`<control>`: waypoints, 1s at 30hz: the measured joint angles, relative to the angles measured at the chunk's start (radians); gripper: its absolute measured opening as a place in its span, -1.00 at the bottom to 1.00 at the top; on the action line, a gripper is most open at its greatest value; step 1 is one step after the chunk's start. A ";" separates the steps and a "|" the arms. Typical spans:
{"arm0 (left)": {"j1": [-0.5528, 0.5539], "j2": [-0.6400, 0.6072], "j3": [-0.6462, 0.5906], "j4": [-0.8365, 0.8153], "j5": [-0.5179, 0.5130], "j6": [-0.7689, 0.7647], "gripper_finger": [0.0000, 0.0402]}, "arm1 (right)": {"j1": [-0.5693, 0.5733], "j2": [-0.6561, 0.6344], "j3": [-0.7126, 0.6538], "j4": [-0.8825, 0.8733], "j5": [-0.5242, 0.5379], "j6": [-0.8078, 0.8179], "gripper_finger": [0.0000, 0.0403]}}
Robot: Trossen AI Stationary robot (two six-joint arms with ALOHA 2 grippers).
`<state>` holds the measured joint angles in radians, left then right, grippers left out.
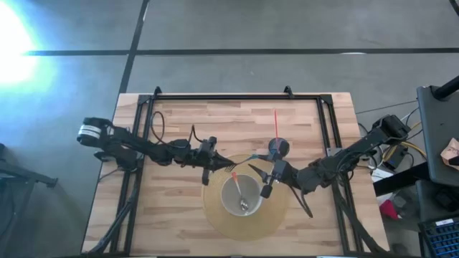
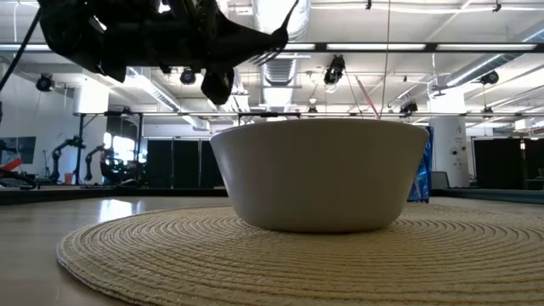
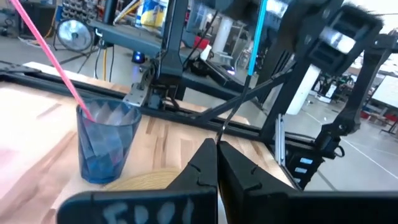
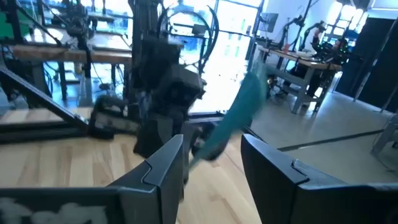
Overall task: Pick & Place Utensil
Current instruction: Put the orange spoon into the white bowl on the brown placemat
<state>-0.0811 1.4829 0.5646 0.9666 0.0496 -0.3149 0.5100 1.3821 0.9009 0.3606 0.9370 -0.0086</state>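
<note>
Evidently light, thin and stiff, the blue-handled utensil (image 3: 255,37) sits pinched by its slim metal end in the left gripper (image 3: 217,144) near the bowl (image 1: 224,193), likely to swivel; the right gripper (image 4: 211,162) waits nearby, fingers apart.

Robotics lab: open hall, ceiling strip lights (image 2: 374,47), other robot arms (image 2: 64,153) on workbenches (image 4: 298,62), concrete floor (image 1: 251,29).
</note>
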 joint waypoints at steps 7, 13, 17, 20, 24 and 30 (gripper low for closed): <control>0.000 0.060 0.034 0.001 0.012 0.000 -1.00 | -0.008 -0.010 0.000 0.016 -0.029 -0.003 -0.19; 0.000 0.064 0.038 0.005 0.015 0.004 -1.00 | -0.009 -0.014 -0.005 0.001 -0.029 0.005 -0.31; 0.000 0.052 0.037 0.002 0.015 0.006 -1.00 | -0.009 -0.014 -0.006 -0.013 -0.029 0.006 -0.45; 0.000 0.052 0.037 0.000 0.015 0.006 -1.00 | -0.009 -0.014 -0.006 -0.013 -0.029 0.007 -0.59; 0.000 0.051 0.037 -0.016 0.012 0.007 -1.00 | -0.009 -0.014 -0.006 -0.012 -0.033 0.011 -0.83; 0.001 0.050 0.037 -0.017 0.010 0.010 -1.00 | -0.007 -0.014 -0.006 -0.011 -0.054 0.021 -0.93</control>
<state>-0.0799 1.5330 0.6014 0.9498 0.0593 -0.3046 0.5026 1.3682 0.8951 0.3500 0.8825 0.0120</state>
